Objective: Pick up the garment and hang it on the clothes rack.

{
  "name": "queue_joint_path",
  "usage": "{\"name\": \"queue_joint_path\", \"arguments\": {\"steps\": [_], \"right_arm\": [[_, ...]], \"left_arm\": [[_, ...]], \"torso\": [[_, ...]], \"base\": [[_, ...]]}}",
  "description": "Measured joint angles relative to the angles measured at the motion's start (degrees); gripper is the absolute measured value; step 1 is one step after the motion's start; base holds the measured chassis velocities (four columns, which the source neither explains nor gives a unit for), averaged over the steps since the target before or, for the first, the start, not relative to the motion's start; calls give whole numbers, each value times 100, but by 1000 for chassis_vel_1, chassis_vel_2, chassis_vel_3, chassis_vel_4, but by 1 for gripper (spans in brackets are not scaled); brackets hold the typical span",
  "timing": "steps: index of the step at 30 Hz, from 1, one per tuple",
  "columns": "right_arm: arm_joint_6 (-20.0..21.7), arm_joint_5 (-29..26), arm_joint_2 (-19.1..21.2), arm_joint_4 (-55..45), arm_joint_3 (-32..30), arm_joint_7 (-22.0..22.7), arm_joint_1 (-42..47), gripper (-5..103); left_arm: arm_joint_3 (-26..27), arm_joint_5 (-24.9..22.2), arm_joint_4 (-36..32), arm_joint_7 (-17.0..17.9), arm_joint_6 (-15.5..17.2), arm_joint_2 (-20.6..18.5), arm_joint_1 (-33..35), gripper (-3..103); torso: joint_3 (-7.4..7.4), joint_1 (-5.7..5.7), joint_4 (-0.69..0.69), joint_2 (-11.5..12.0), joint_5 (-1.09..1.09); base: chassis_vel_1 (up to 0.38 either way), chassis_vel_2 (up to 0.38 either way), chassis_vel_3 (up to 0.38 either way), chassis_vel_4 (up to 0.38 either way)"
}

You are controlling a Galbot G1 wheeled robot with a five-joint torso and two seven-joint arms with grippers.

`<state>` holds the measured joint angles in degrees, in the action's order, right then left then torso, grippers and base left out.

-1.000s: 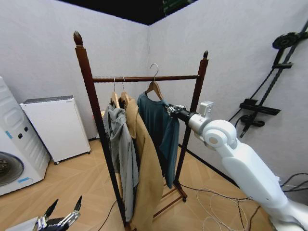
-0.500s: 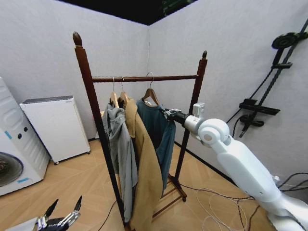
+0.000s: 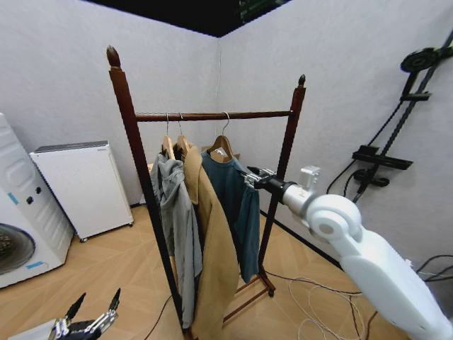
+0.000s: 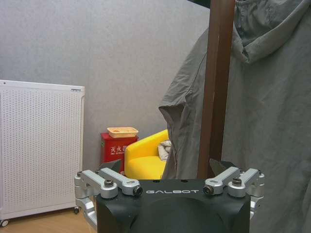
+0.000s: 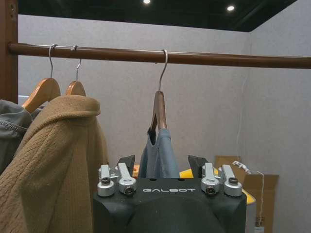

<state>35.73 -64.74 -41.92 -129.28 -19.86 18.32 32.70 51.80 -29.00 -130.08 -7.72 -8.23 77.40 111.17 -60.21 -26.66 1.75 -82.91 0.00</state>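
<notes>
Now right tool (image 3: 249, 176) open beside hung garment (image 3: 233, 191), arm outstretched; left tool (image 3: 88, 322) open, low.

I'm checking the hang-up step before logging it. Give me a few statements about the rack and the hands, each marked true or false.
1. The dark teal long-sleeved top hangs by its hook from the dark red-brown wooden rack. True.
2. The right hand is clamped on the teal top. False: it is open, beside the top.
3. The teal top hangs between the grey hooded sweatshirt and the tan coat. False: the coat is in the middle.
4. The left hand is low, open. True.
</notes>
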Motion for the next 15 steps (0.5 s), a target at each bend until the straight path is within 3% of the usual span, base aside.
{"name": "queue_joint_path", "arguments": {"steps": [2, 6, 9, 15], "right_arm": [[24, -152, 61, -382, -468, 271, 524, 72], [150, -292, 30, -826, -977, 480, 1209, 83], [341, -566, -154, -1342, -1478, 782, 1835, 97], [462, -605, -315, -1450, -1769, 1011, 2160, 100]], "left_arm": [[0, 0, 0, 0, 0, 0, 0, 100], [0, 0, 0, -2, 0, 0, 0, 100], [0, 0, 0, -1, 0, 0, 0, 100], [0, 0, 0, -1, 0, 0, 0, 100]], "torso": [[0, 0, 0, 0, 0], [0, 0, 0, 0, 0], [1, 1, 1, -1, 0], [0, 0, -1, 0, 0]], "base": [[0, 0, 0, 0], [0, 0, 0, 0], [0, 0, 0, 0], [0, 0, 0, 0]]}}
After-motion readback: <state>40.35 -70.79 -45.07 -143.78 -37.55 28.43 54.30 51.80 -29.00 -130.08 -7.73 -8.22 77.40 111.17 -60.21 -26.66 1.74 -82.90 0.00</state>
